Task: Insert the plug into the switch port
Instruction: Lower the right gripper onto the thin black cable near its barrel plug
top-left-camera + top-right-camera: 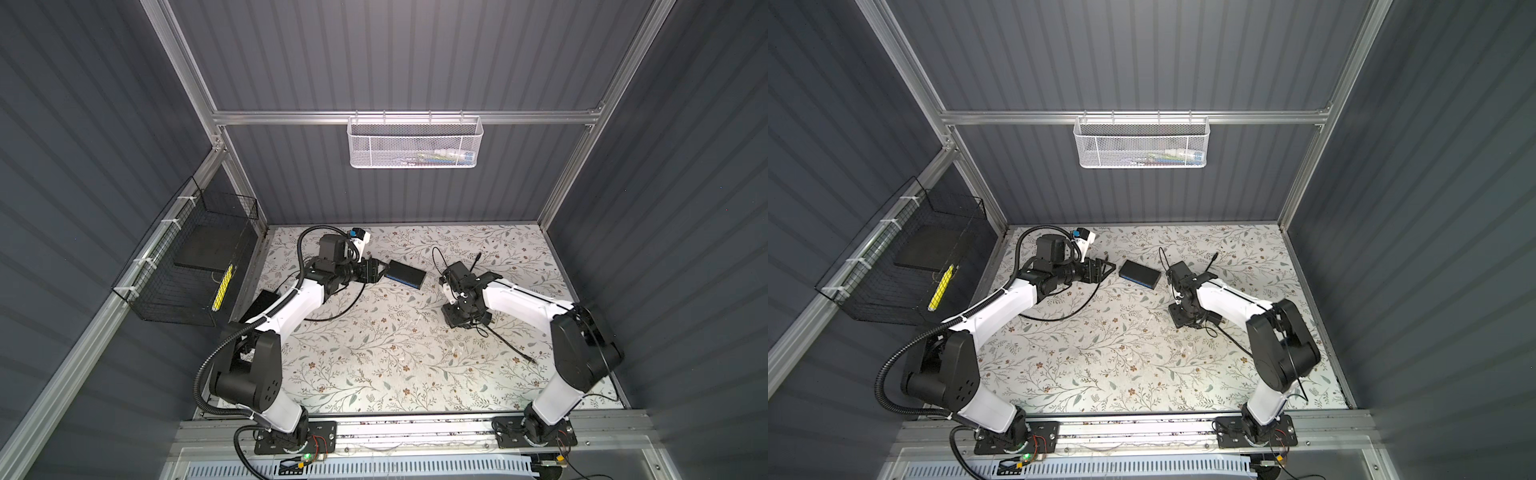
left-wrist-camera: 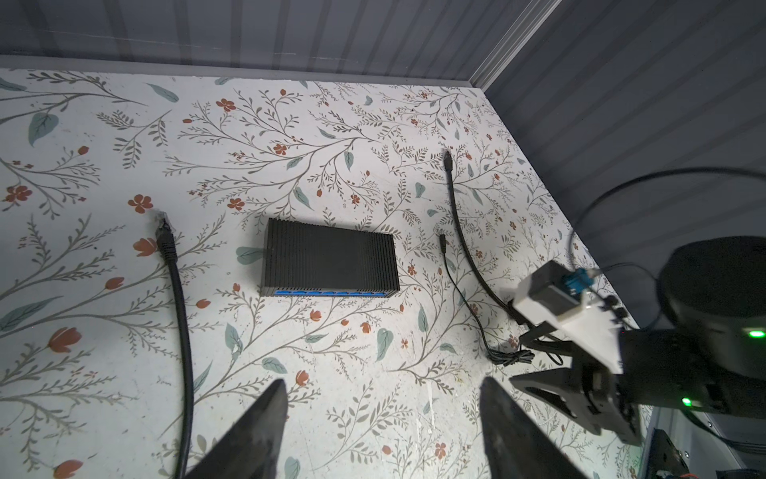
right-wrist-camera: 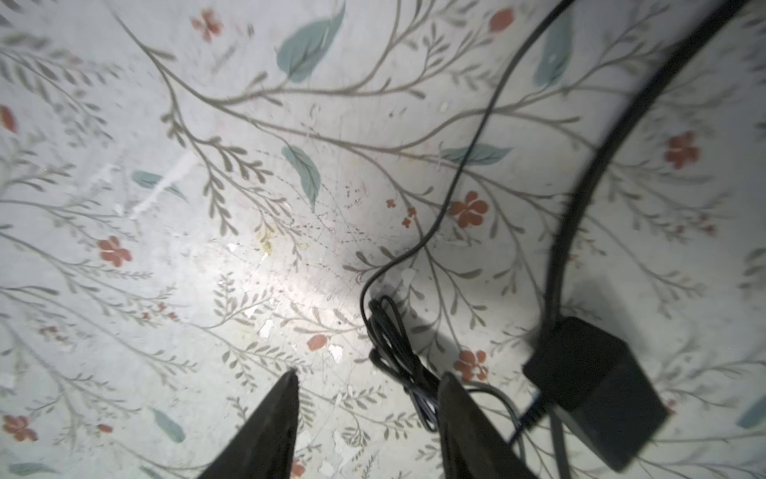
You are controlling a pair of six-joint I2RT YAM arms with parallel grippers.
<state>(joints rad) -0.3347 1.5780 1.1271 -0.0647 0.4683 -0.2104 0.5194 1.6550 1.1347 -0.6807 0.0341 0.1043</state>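
Blue-fronted switch port box flat on table between left gripper and right gripper, both spread, empty. Seems pre-grasp step; next needs pinching small plug beside box, lining it up straight

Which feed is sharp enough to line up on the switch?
Left wrist view: sharp, the switch and its blue port face crisp. Right wrist view: blurred, the adapter smeared, glare on the table. Both top views: evenly lit, switch small.
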